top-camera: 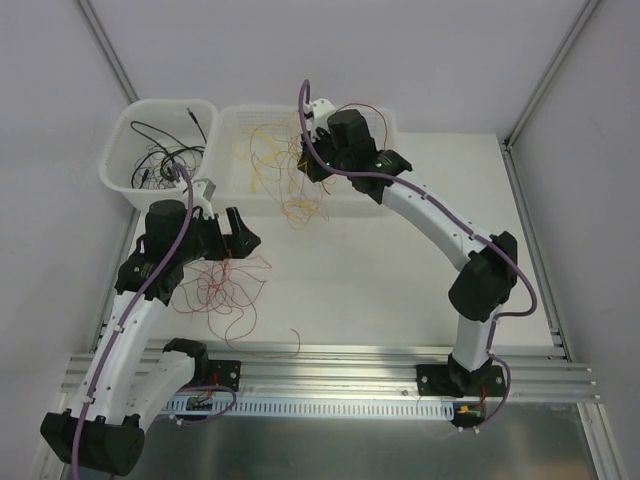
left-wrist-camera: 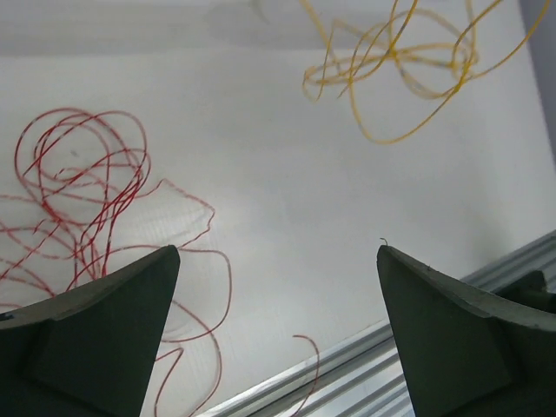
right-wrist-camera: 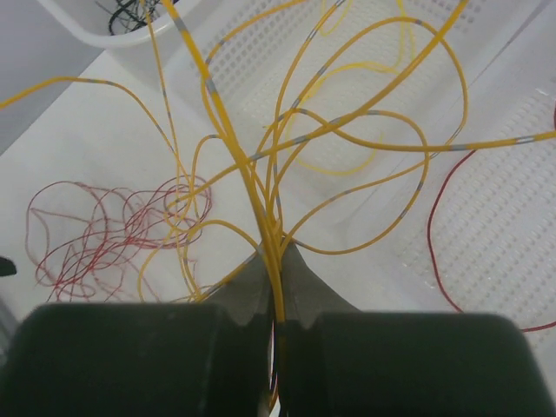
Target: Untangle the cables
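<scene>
A loose tangle of red cables [top-camera: 228, 285] lies on the white table, under and beside my left gripper [top-camera: 232, 240]. In the left wrist view the left gripper [left-wrist-camera: 278, 252] stands wide open with nothing between its fingers, and the red cables [left-wrist-camera: 82, 187] lie to its left. My right gripper [right-wrist-camera: 278, 252] is shut on a bundle of yellow cables [right-wrist-camera: 287, 148]. It holds them up over the front edge of the middle basket [top-camera: 390, 125], so the yellow cables [top-camera: 275, 165] hang in loops. Black cables [top-camera: 160, 160] lie in the left basket [top-camera: 120, 140].
One red wire [top-camera: 365, 110] curls in the right basket behind the right arm. An aluminium rail [top-camera: 350, 365] runs along the table's near edge, and one red cable end reaches it. Grey walls stand close on the left, right and back.
</scene>
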Motion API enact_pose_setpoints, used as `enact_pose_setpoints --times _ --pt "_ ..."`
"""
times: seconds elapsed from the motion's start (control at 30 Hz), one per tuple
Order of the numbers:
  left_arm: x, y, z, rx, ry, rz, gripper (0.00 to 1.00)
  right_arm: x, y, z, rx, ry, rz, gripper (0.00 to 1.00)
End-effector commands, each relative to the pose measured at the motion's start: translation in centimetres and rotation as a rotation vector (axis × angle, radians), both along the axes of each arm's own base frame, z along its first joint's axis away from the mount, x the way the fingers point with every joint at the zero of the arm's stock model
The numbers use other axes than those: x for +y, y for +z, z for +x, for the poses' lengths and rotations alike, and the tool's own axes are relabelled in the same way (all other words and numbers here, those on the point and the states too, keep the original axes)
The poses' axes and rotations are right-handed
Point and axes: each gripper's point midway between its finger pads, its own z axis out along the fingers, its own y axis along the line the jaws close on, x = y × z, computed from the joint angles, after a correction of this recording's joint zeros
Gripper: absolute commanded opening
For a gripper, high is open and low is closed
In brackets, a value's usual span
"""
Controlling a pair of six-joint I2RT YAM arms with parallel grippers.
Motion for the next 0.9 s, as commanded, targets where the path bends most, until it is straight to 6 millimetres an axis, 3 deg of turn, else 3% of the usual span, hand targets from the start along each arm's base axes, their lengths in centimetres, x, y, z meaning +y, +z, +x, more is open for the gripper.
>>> enact_pose_setpoints --times 0.0,0.03,0.07,0.1,0.17,0.27,0.33,0.57,0.87 --pt "-2.8 5.7 0.6 -0.127 -0.104 -0.167 0.99 -1.0 7.1 -5.3 -0.022 0.092 0.15 0.01" --pt "-3.1 6.3 0.8 -0.133 -0.102 -0.202 0.99 -1.0 7.2 -6.3 -0.011 0.111 0.164 0.01" --pt "-3.6 7.0 0.9 -0.15 -0.114 -0.225 0.99 -1.1 6.1 -7.0 0.02 0.118 0.158 0.01" --pt "-4.4 8.0 1.4 -0.171 -0.139 -0.267 0.99 -1.2 7.1 -8.3 0.027 0.139 0.189 0.01" --pt "-6.0 8.9 1.5 -0.188 -0.187 -0.297 0.99 -1.3 6.5 -9.6 0.057 0.159 0.198 0.01" --pt "-8.1 9.5 2.4 -0.207 -0.23 -0.298 0.99 -1.1 7.5 -11.5 0.063 0.201 0.254 0.01" --pt "-10.0 9.7 2.5 -0.216 -0.283 -0.305 0.99 -1.0 7.0 -12.3 0.101 0.201 0.266 0.0" --pt "-13.0 11.6 2.2 -0.262 -0.388 -0.409 0.97 -0.6 5.8 -13.9 0.149 0.241 0.272 0.01" --pt "-14.4 10.3 2.1 -0.231 -0.426 -0.473 0.84 0.5 5.8 -14.3 0.196 0.273 0.323 0.01"
